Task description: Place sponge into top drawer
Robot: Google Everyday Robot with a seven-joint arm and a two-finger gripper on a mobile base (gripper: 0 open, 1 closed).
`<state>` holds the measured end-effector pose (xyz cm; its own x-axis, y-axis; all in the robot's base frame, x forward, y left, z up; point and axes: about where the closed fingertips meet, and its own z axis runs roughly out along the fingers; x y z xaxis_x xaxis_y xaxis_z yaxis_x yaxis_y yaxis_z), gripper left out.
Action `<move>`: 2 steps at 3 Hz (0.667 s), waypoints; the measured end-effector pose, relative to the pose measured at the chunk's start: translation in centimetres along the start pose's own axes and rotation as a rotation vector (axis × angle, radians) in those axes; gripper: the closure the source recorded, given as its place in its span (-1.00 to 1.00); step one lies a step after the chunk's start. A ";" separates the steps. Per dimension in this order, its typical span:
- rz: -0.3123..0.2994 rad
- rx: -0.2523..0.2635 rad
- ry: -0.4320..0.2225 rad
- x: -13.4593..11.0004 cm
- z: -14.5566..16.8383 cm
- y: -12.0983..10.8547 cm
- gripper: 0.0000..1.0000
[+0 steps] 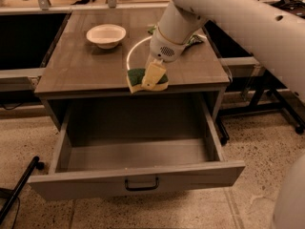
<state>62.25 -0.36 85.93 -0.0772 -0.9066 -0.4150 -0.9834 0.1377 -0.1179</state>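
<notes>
The sponge [136, 78], dark green on top with a pale yellow base, hangs in my gripper [151, 76] at the front edge of the wooden tabletop [76, 70]. The gripper is shut on the sponge, one pale finger [153, 74] across its top. The top drawer [138, 156] stands pulled out directly below and in front, a grey box with a flat front panel and a dark bail handle [141, 184]. The drawer's inside is bare. The sponge sits above the drawer's back edge.
A white bowl [106, 35] stands at the back left of the tabletop. A light green snack bag [193, 39] lies at the back right, mostly behind my arm. Dark shelving flanks the table on both sides. A black leg [19, 187] lies on the floor at left.
</notes>
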 end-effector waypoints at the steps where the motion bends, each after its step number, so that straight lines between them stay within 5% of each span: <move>1: 0.001 -0.001 0.000 0.0 0.1 0.0 1.00; 2: 0.029 -0.022 0.012 1.0 0.9 2.1 1.00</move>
<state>60.23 -0.61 84.50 -0.1080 -0.9070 -0.4071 -0.9840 0.1559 -0.0862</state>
